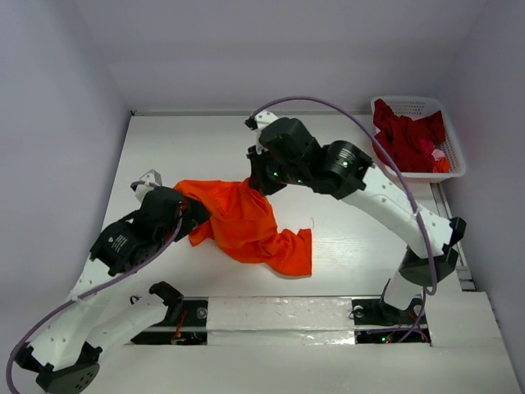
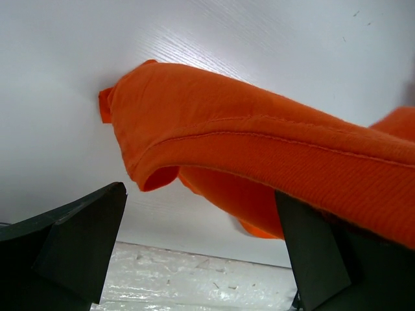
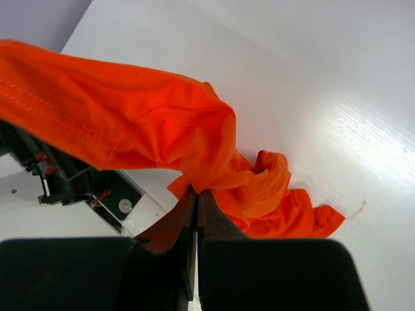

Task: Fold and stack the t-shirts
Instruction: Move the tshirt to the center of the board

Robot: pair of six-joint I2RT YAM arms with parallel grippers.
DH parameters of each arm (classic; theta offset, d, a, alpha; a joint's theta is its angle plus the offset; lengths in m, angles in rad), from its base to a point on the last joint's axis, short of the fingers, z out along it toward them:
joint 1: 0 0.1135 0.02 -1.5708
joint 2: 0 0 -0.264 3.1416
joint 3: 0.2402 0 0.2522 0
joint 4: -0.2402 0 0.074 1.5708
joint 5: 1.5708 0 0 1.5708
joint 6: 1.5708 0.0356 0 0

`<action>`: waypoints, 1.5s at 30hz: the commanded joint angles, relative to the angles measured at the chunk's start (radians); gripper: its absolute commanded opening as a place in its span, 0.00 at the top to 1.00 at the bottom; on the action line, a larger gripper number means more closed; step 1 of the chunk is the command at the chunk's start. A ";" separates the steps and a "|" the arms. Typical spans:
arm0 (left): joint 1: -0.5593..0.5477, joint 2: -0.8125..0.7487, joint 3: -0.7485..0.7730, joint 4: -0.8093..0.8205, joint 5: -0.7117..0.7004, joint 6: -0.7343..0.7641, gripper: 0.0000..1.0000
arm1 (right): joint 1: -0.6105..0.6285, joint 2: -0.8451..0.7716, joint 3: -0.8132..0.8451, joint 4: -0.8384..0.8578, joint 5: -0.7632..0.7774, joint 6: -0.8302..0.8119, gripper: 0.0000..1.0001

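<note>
Orange tee: plain bright orange, crumpled, unfolded
Pose: upper part bunched & raised off bench, pulled out sideways; lower part sags down & lies rumpled on bench, tail end toward near-right
Hold: R gripper pinches a fold, jaws closed tight; stitched hem edge runs across L gripper, jaws wide apart
Dark red tees: crumpled heap in white basket, far-right corner, well apart from orange tee
</note>
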 commanded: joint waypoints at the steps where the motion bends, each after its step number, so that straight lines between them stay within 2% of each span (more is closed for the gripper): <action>1: 0.001 -0.062 -0.017 -0.043 -0.016 -0.021 0.01 | -0.001 0.049 0.011 0.084 -0.068 0.023 1.00; 3: 0.001 -0.082 -0.034 -0.051 0.006 -0.006 0.01 | -0.001 0.074 -0.012 0.099 -0.109 0.028 1.00; 8: 0.001 -0.102 -0.051 -0.045 0.071 0.052 0.01 | -0.001 0.097 -0.046 0.133 -0.091 0.035 1.00; 12: 0.001 -0.095 0.018 -0.042 0.057 0.070 0.01 | -0.001 0.104 -0.021 0.125 -0.077 0.035 1.00; 16: 0.001 -0.018 0.102 -0.058 0.072 0.113 0.01 | -0.001 0.109 -0.004 0.118 -0.059 0.037 1.00; 18: 0.001 0.011 0.125 -0.049 0.111 0.165 0.01 | -0.001 0.121 -0.017 0.127 -0.051 0.034 1.00; 21: 0.001 0.005 0.130 -0.064 0.096 0.169 0.01 | -0.001 0.149 -0.017 0.127 -0.068 0.032 1.00; 27: 0.001 -0.082 0.000 -0.113 0.063 0.043 0.01 | -0.001 0.195 0.002 0.132 -0.079 0.029 1.00; 31: 0.001 -0.150 -0.133 -0.146 0.135 0.009 0.01 | -0.001 0.239 0.058 0.093 -0.027 0.037 1.00; 34: 0.001 -0.223 -0.180 -0.144 0.189 -0.058 0.01 | -0.001 0.266 0.094 0.072 0.015 0.057 1.00; 38: 0.001 -0.179 -0.132 -0.143 0.140 -0.052 0.01 | -0.027 0.307 0.094 0.067 -0.008 0.089 1.00; 41: 0.001 -0.110 -0.048 -0.141 0.109 -0.051 0.01 | -0.073 0.351 0.071 0.084 -0.089 0.103 1.00; 45: 0.001 -0.035 0.023 -0.146 0.138 0.014 0.01 | -0.113 0.404 0.089 0.098 -0.131 0.087 1.00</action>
